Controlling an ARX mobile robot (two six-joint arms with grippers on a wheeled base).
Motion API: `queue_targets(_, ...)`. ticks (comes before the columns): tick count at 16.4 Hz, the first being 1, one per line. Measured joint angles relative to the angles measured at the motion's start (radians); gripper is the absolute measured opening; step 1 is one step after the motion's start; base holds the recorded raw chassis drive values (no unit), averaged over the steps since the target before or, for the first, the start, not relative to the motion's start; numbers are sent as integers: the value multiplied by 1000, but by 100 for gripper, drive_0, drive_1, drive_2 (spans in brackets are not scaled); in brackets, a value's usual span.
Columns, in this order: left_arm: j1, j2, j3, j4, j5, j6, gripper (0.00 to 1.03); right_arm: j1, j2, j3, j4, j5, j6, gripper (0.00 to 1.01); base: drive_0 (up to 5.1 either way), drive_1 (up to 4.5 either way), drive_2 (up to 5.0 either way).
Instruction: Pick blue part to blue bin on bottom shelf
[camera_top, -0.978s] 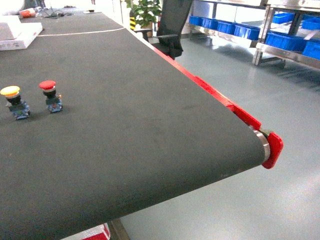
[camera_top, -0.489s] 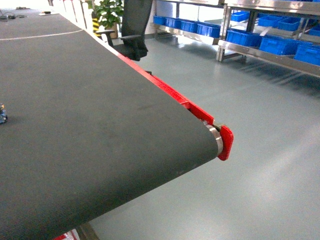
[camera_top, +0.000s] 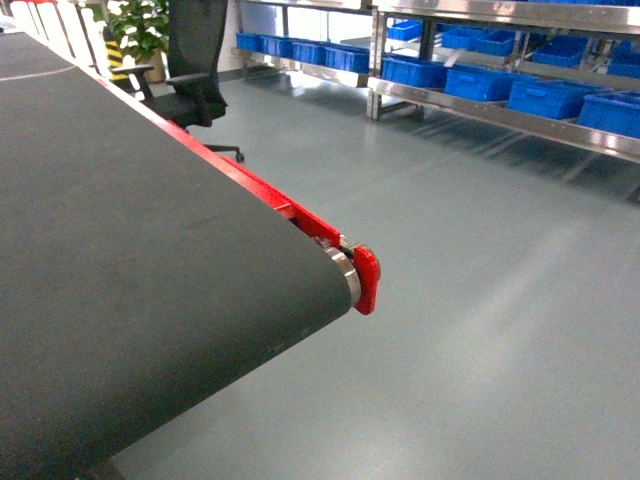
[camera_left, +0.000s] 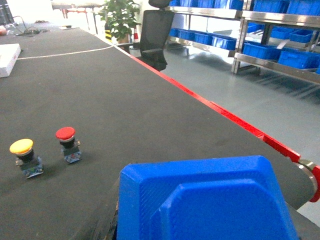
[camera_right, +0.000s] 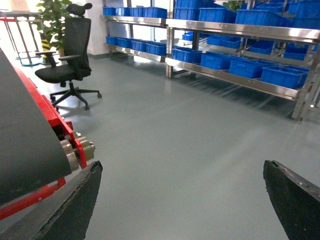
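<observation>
The right hand (camera_right: 182, 200) has two dark, matte fingers (camera_right: 75, 205) with rounded tips.

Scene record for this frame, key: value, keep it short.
blue part: fills the bottom of the left wrist view, close to the camera; grip itself not visible
right gripper: open, empty, over the floor
conveyor belt: nothing on the part the head view shows
push buttons: yellow-capped, red-capped, upright on belt
bottom shelf: across the floor, blue bins on it
</observation>
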Motion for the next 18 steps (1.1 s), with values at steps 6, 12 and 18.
queue_targets(6,0,0,0,0,0,0,44,0,0,0,0,0,0,98,-167,-167,-167)
queue_targets(12,0,0,0,0,0,0,44,0,0,0,0,0,0,98,-168,-168,-168)
queue_targets(18,0,0,0,0,0,0,44,0,0,0,0,0,0,98,-168,-168,-168)
